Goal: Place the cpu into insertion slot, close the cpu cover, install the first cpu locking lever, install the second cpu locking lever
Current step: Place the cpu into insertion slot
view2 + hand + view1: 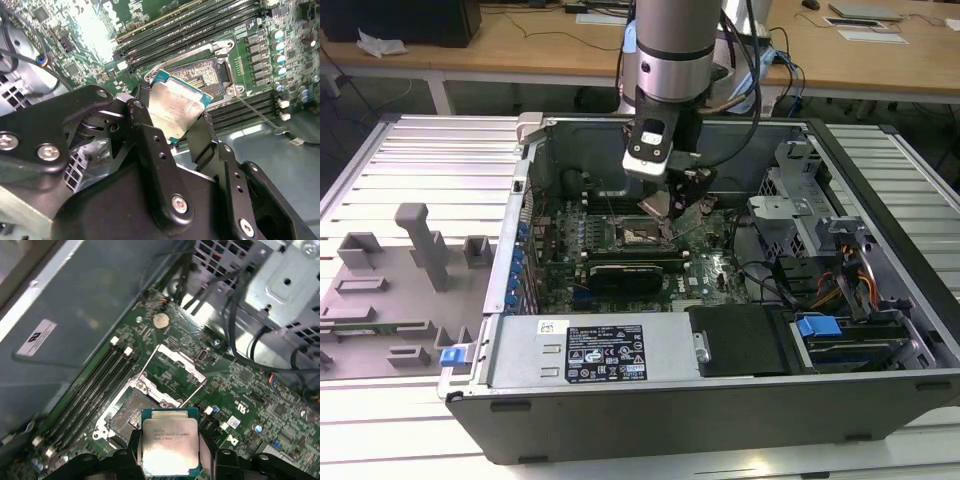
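Note:
My gripper (pixel 665 203) hangs inside the open computer case, just above the motherboard (pixel 705 268). It is shut on the cpu (pixel 176 106), a flat square chip with a pale metal top and a teal edge, also seen in the first wrist view (pixel 169 439). A black finger (pixel 145 125) presses each side of the chip. The insertion slot (pixel 126 414) lies open right beside the held cpu, its pin field glinting (pixel 209 76). The cpu cover (pixel 176 366), a thin silver frame, stands flipped up behind the slot. A thin metal lever (pixel 256 111) stands raised beside the socket.
Long memory slots (pixel 200 22) run on both sides of the socket. A drive cage with cables (pixel 800 215) stands at the exterior view's right, and a power supply (pixel 590 350) in front. The case wall (pixel 75 315) rises close by. Grey fixtures (pixel 415 260) sit outside on the slatted table.

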Robot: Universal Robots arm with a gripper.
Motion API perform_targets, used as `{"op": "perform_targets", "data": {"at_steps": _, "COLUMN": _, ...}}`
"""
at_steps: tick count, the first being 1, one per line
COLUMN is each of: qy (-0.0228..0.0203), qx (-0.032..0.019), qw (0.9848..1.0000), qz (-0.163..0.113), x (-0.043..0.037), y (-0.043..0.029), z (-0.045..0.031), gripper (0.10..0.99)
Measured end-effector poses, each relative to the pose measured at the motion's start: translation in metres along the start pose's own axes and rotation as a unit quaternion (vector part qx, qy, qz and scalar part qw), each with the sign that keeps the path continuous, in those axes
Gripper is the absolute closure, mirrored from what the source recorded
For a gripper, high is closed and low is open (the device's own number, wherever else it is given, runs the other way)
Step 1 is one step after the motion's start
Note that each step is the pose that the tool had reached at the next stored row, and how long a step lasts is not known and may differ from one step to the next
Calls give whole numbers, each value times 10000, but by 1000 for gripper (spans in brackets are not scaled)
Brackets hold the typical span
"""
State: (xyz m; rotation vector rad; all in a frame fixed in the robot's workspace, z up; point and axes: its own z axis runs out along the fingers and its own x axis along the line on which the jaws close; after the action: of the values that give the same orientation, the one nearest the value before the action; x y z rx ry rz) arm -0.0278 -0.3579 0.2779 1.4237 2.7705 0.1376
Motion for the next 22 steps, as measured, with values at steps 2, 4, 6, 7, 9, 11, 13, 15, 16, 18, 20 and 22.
{"op": "perform_targets", "data": {"at_steps": 2, "qy": -17, "qx": -3, "qw": 9998, "qz": 195, "x": 3, "y": -7, "z": 24, "gripper": 545}}
{"op": "perform_targets", "data": {"at_steps": 4, "qy": -27, "qx": -4, "qw": 9995, "qz": 319, "x": 9, "y": -16, "z": 44, "gripper": 545}}
{"op": "perform_targets", "data": {"at_steps": 6, "qy": -32, "qx": -5, "qw": 9993, "qz": 376, "x": 38, "y": -24, "z": 56, "gripper": 545}}
{"op": "perform_targets", "data": {"at_steps": 7, "qy": -34, "qx": -7, "qw": 9992, "qz": 398, "x": 43, "y": -27, "z": 60, "gripper": 545}}
{"op": "perform_targets", "data": {"at_steps": 9, "qy": -39, "qx": -7, "qw": 9990, "qz": 450, "x": 54, "y": -35, "z": 68, "gripper": 545}}
{"op": "perform_targets", "data": {"at_steps": 11, "qy": -46, "qx": -8, "qw": 9986, "qz": 528, "x": 66, "y": -44, "z": 83, "gripper": 545}}
{"op": "perform_targets", "data": {"at_steps": 13, "qy": -51, "qx": -9, "qw": 9983, "qz": 588, "x": 73, "y": -46, "z": 93, "gripper": 545}}
{"op": "perform_targets", "data": {"at_steps": 15, "qy": -61, "qx": -12, "qw": 9976, "qz": 694, "x": 75, "y": -47, "z": 103, "gripper": 545}}
{"op": "perform_targets", "data": {"at_steps": 16, "qy": -67, "qx": -13, "qw": 9971, "qz": 758, "x": 75, "y": -47, "z": 106, "gripper": 545}}
{"op": "perform_targets", "data": {"at_steps": 18, "qy": -92, "qx": -18, "qw": 9945, "qz": 1040, "x": 75, "y": -48, "z": 117, "gripper": 545}}
{"op": "perform_targets", "data": {"at_steps": 20, "qy": -107, "qx": -21, "qw": 9927, "qz": 1204, "x": 74, "y": -49, "z": 124, "gripper": 545}}
{"op": "perform_targets", "data": {"at_steps": 22, "qy": -126, "qx": -26, "qw": 9898, "qz": 1421, "x": 74, "y": -50, "z": 134, "gripper": 545}}
